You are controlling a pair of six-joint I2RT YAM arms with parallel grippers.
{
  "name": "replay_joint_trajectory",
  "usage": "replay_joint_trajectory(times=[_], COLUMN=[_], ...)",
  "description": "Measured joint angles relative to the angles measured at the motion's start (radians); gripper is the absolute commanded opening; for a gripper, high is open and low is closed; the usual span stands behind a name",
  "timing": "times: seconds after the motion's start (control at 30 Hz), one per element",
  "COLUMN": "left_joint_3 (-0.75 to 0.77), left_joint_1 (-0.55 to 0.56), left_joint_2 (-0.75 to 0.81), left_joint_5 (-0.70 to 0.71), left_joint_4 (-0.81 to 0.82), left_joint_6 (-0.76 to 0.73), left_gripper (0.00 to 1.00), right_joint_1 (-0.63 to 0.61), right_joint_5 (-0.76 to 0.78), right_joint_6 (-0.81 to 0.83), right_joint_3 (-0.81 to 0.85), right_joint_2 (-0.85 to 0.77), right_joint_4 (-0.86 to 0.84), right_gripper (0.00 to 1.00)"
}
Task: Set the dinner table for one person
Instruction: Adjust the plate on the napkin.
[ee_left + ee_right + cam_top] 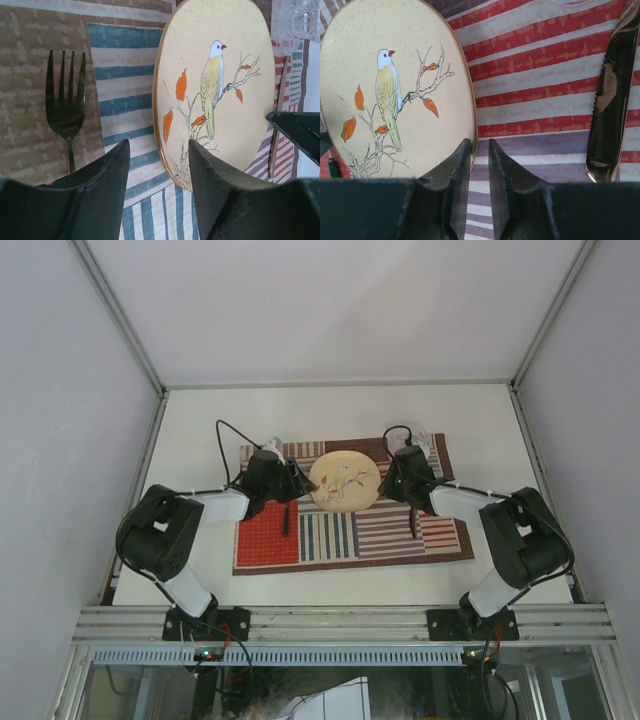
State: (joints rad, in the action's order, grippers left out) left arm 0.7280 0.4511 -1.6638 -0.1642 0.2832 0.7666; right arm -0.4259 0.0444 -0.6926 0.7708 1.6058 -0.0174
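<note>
The dinner table [200, 420] is a white top carrying a striped placemat [340, 537]. A cream plate [343, 483] painted with a bird lies flat midway across the mat, toward its far edge. A dark fork [65, 107] rests left of it and a dark knife [610, 105] right of it. My left gripper [292, 483] hovers low at the plate's left rim, open; in its wrist view the plate [215, 90] shows its rim between the left gripper's [159, 150] jaws. My right gripper [396, 480] sits at the plate's [395, 90] right rim. The right gripper's [479, 146] jaws stand a narrow gap apart with the plate's rim in it.
A clear cut glass [421, 443] stands at the mat's far right corner, just behind my right gripper. Aluminium rails and white walls close in the table on the left, right and far sides. Both arm bases are bolted at the near edge.
</note>
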Motion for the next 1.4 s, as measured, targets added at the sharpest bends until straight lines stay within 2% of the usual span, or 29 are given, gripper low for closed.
replay_joint_trajectory(times=[0.27, 0.37, 0.47, 0.63, 0.67, 0.77, 0.83, 1.4], left_joint_3=[0.041, 0.056, 0.063, 0.066, 0.066, 0.066, 0.066, 0.063], left_joint_1=[0.000, 0.000, 0.000, 0.000, 0.000, 0.000, -0.002, -0.002], left_joint_2=[-0.046, -0.071, -0.087, -0.101, -0.102, -0.102, -0.103, -0.093], left_joint_5=[-0.010, -0.023, -0.027, -0.032, -0.033, -0.033, -0.032, -0.030], left_joint_4=[0.013, 0.026, 0.030, 0.034, 0.034, 0.036, 0.027, 0.034], left_joint_6=[0.000, 0.000, 0.000, 0.000, 0.000, 0.000, 0.000, 0.027], left_gripper=[0.54, 0.50, 0.43, 0.31, 0.28, 0.08, 0.01, 0.00], right_joint_1=[0.010, 0.012, 0.014, 0.017, 0.019, 0.023, 0.024, 0.011], right_joint_5=[-0.023, -0.030, -0.035, -0.053, -0.055, -0.058, -0.062, -0.057], right_joint_6=[-0.002, -0.003, -0.003, -0.003, -0.004, -0.006, -0.006, -0.006], right_joint_3=[0.001, 0.002, 0.003, 0.010, 0.010, 0.010, 0.010, 0.010], right_joint_2=[0.022, 0.031, 0.035, 0.042, 0.043, 0.045, 0.046, 0.040], right_joint_4=[-0.025, -0.037, -0.041, -0.047, -0.046, -0.047, -0.049, -0.036], right_gripper=[0.20, 0.20, 0.19, 0.00, 0.00, 0.00, 0.00, 0.00])
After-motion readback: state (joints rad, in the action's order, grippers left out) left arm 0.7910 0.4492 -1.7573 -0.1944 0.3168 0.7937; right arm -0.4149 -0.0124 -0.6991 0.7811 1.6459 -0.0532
